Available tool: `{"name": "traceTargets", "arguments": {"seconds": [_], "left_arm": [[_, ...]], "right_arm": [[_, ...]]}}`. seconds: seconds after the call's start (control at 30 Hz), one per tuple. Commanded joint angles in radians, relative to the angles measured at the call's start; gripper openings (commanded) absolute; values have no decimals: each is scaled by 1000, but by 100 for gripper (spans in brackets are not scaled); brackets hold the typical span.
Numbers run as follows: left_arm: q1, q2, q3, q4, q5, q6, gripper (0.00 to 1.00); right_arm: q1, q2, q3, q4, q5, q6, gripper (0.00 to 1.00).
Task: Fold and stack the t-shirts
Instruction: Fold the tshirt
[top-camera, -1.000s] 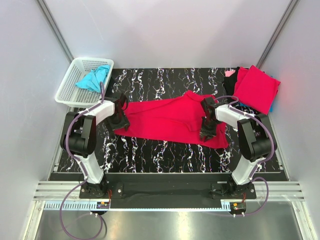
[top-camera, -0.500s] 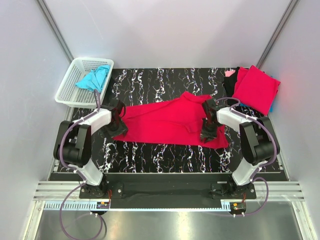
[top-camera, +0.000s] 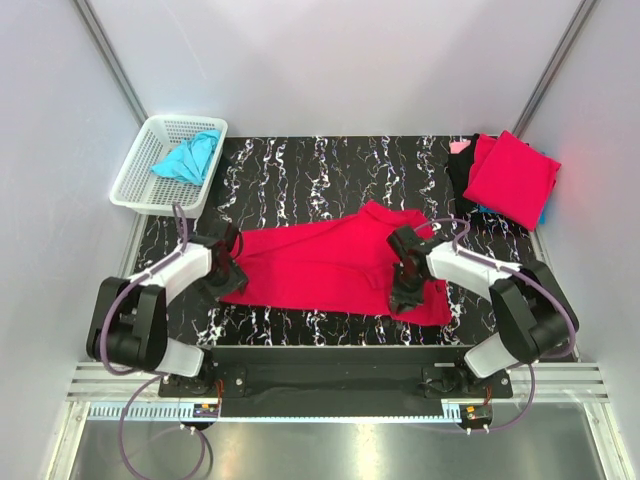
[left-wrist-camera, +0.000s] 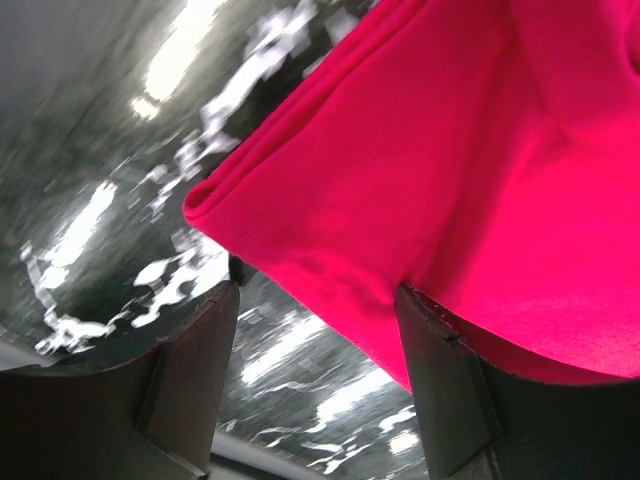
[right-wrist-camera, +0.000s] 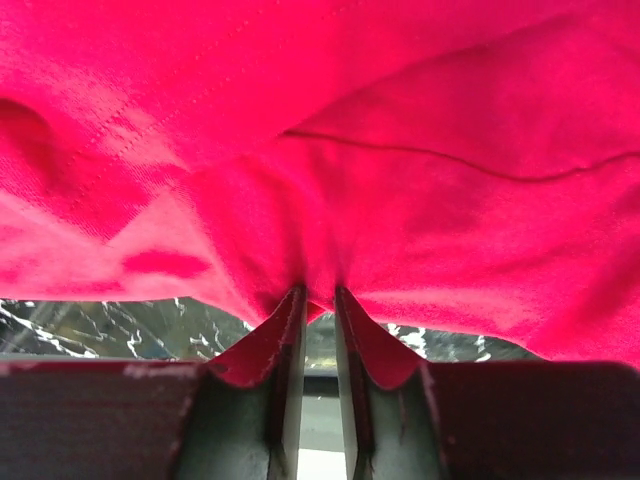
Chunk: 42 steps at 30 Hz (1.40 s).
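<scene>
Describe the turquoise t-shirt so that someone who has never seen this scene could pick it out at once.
Find the black marbled table, then the white lattice basket at its far left corner. The turquoise t-shirt lies crumpled inside it. Unlike the crimson t-shirt spread on the table and the folded red pile at far right, it is blue and bunched.
</scene>
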<state>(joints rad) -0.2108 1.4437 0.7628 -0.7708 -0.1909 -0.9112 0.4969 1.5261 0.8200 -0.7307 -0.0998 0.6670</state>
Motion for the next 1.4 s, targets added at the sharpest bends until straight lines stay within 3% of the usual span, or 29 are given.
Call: {"name": "traceTargets", "arguments": {"seconds": [0.0,0.2,0.33,0.47,0.73,0.9,1.17,1.37], "left_arm": [[-4,-61,-54,-114,-10,-5,68],[-4,-207,-60,-165,-5,0,68],[-4,-273,24,-215,-39,32,69],[-4,-324,98,-237,-25,61,69],[-27,-374,184,-208,94,110,70],[-76,-330,208,-102,218,136,70],[-257,-142,292,31,269,126,66],[-369,52,426,45,260,112,65]], "right_arm": [[43,-55,-22,-3,-8,103,23],[52,-93,13,-39,23,126,21],[55,-133,114,-124,95,120,21],[55,-181,234,-212,199,109,30],[42,-248,307,-236,350,79,49],[-38,-170,317,-219,344,28,49],[-173,-66,303,-108,305,-30,41],[-245,-27,278,-72,235,-44,39]]}}
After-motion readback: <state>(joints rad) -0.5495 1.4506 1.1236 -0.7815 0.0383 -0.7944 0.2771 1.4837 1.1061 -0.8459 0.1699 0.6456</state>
